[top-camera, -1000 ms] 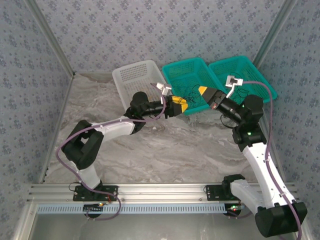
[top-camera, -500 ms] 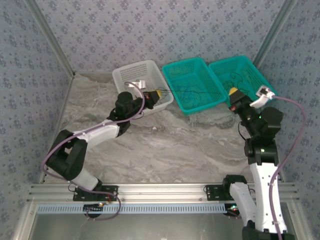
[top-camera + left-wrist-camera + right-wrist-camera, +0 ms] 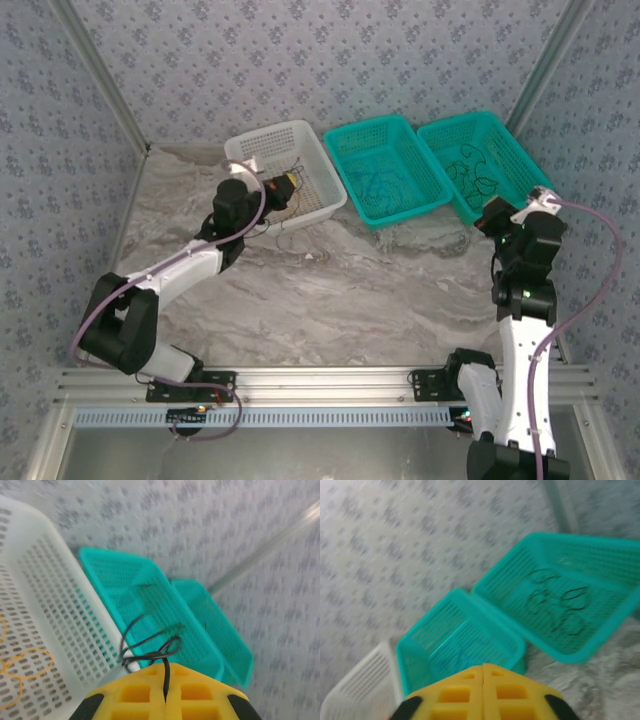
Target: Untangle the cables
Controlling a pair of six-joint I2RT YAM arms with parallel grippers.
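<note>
**Thin black cable pinched at the tip, free end out of sight**

The left tool (image 3: 165, 672) is clamped on a black cable (image 3: 150, 647), which runs up through the seam between the yellow pads and curls into loose loops just beyond them. The grip sits at the very tip on a very thin strand, so I judge a slip to be the first risk. A quick swing or a tug from below could pull the cable free.

The tool hangs over the white basket (image 3: 60, 595), where a yellow-orange cable (image 3: 22, 662) lies on the mesh. Dropped here, the black one could fall across it and knot up again. Its loops could also catch in the basket's holes or on its rim.

The right tool (image 3: 483, 672) is well apart, at the near edge of the right teal basket (image 3: 600, 555). Its pads look pressed together with nothing between them, so it gives no second hold if the strand pulls taut.

Farther back, a blue cable (image 3: 454, 662) lies in the middle teal basket (image 3: 420, 640), and black loops (image 3: 555, 605) rest in the right one.

Hard to read:
- The black cable's lower end is cut off below the pads.
- From above, faint strands trail onto the counter (image 3: 350, 290) just beside the white basket, too thin to tell their colour or whether they are joined.
- Both wrist views are blurred, so I cannot count the blue or black pieces.
</note>
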